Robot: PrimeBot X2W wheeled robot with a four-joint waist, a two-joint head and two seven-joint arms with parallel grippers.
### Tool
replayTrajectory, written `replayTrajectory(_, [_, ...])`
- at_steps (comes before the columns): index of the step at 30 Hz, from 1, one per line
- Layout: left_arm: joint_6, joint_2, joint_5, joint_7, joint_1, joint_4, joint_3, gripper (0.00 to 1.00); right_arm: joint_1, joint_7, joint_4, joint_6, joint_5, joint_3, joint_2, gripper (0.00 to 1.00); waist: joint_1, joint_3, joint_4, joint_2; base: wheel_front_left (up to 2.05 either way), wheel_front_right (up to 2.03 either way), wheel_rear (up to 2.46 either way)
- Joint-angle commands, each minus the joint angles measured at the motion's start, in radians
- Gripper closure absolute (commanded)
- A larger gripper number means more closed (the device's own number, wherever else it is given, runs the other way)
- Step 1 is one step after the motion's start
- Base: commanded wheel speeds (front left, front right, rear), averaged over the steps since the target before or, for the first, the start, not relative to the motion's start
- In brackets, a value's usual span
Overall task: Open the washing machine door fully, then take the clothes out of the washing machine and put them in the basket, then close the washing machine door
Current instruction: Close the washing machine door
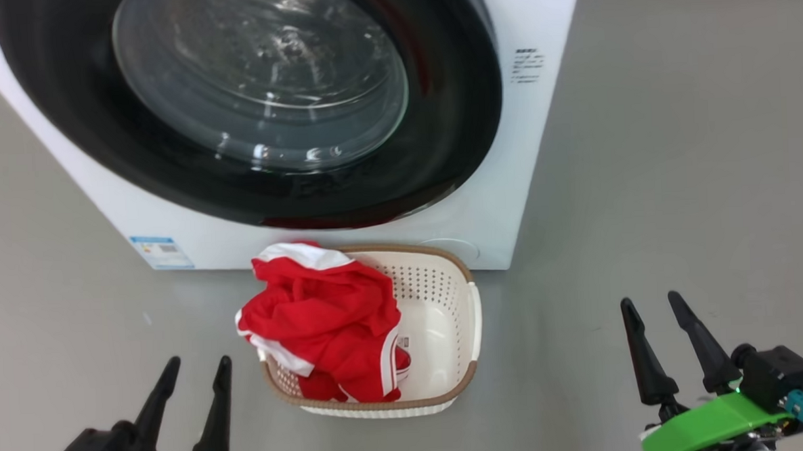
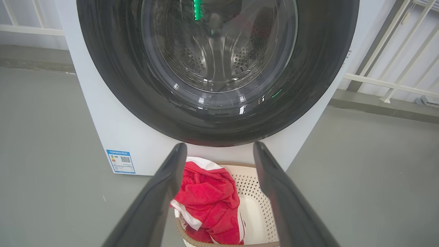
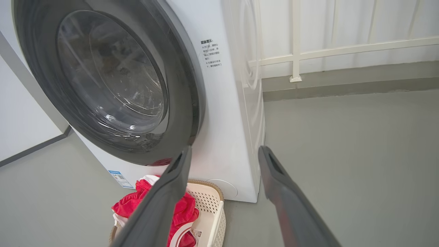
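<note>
Low left, the left hand (image 1: 199, 362) hangs wide and empty. Blue label (image 2: 120, 161) on the washing machine (image 1: 496, 214) has a QR code, print too small to read. Clothes (image 1: 324, 317) sit heaped in the basket (image 1: 477, 317) on the floor at the machine's foot. Washing machine door (image 1: 437, 115) looks shut, but the clothes are not loaded yet. Next move is probably opening the door. Chinese notice (image 3: 210, 53) right of the door is not legible. Right hand (image 1: 650, 299) is wide and empty.

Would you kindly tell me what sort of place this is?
Likely a laundry corner: a big white front-loading washing machine on a bare grey floor, a cream perforated plastic basket holding bright red clothes before it, and a white railing behind.
</note>
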Motion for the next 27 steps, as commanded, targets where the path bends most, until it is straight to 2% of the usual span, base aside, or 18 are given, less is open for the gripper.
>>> replayTrajectory(1, [-0.005, 0.024, 0.012, -0.008, -0.003, -0.026, 0.045, 0.00, 0.003, -0.006, -0.029, -0.001, 0.004, 0.019, -0.004, 0.00, -0.0001, -0.021, -0.024, 0.0000, 0.00, 0.00, 0.00])
replayTrajectory(13, [-0.005, 0.011, 0.018, -0.008, 0.046, -0.045, 0.075, 0.00, 0.075, -0.006, -0.050, -0.001, 0.028, -0.005, -0.004, 0.00, -0.0001, -0.039, -0.069, 0.0000, 0.00, 0.00, 0.00])
replayTrajectory(27, [-0.005, 0.014, 0.015, -0.008, 0.039, -0.058, 0.074, 0.00, 0.071, -0.006, -0.056, -0.001, 0.024, -0.013, -0.004, 0.00, -0.0001, -0.023, -0.072, 0.0000, 0.00, 0.00, 0.00])
